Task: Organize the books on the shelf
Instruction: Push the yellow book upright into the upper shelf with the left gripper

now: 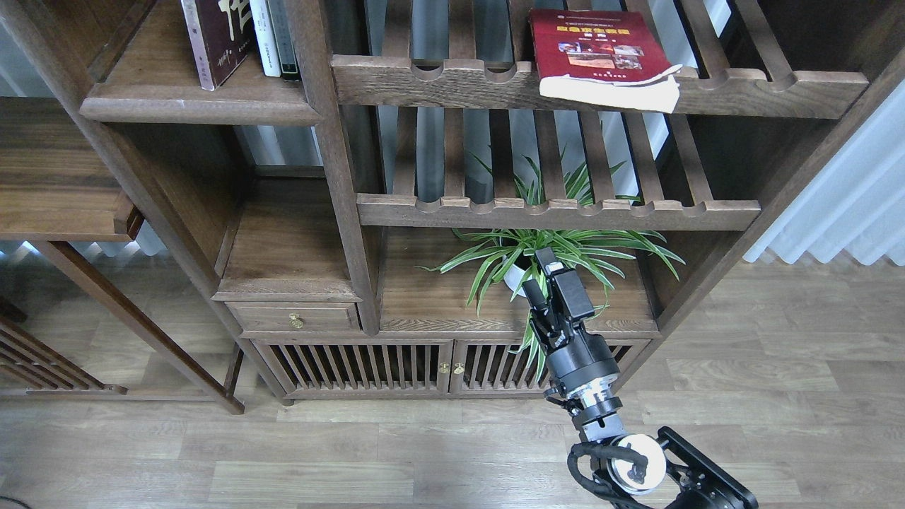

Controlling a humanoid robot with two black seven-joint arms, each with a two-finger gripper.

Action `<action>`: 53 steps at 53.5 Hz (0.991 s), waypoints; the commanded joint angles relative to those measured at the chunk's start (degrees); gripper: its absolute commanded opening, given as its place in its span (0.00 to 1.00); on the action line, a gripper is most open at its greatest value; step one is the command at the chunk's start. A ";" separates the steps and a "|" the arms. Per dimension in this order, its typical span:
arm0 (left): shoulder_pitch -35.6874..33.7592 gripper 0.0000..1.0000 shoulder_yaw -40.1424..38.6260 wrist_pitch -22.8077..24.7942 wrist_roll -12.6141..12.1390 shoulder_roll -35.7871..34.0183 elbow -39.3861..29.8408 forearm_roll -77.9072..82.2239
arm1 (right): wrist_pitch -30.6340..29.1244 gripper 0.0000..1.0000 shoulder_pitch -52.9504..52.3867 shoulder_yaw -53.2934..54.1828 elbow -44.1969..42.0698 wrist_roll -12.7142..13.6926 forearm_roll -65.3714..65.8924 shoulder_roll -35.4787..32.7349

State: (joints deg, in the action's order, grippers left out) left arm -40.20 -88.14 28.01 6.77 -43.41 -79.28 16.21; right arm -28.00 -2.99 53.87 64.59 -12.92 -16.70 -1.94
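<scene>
The dark maroon book (215,35) stands upright on the solid dark-brown shelf (191,106) at the top left. The red book (601,46) lies flat on the upper slatted rack (452,81) at the top right, its page edge hanging over the scalloped front rail. The yellow-green book is out of view. My right gripper (546,265) points level in front of the plant, far below the red book, and holds nothing I can see; its fingers are too dark to tell apart. My left arm is out of view.
Two thin books (274,35), white and dark-spined, stand right of the maroon book. A potted spider plant (544,254) sits on the low cabinet top (424,297). A second slatted rack (558,208) hangs above it. A side table (56,177) stands at the left.
</scene>
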 commanded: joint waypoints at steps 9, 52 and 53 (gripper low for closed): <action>2.85 0.01 -0.45 -0.01 0.34 -0.10 0.09 3.92 | 0.00 0.97 0.27 -0.96 0.01 -0.08 -0.09 0.01; 12.34 0.02 -1.51 -7.70 4.30 4.90 0.17 13.67 | 0.00 0.97 1.06 -0.87 -0.52 -0.08 -0.09 -0.26; 12.34 0.02 -1.34 -8.23 4.30 5.43 0.17 14.11 | 0.00 0.97 1.06 -0.87 -0.52 -0.08 -0.18 -0.26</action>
State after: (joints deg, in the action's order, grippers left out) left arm -28.30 -90.27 23.10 11.01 -40.50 -79.10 28.80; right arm -28.00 -1.93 53.00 64.22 -13.02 -16.81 -2.06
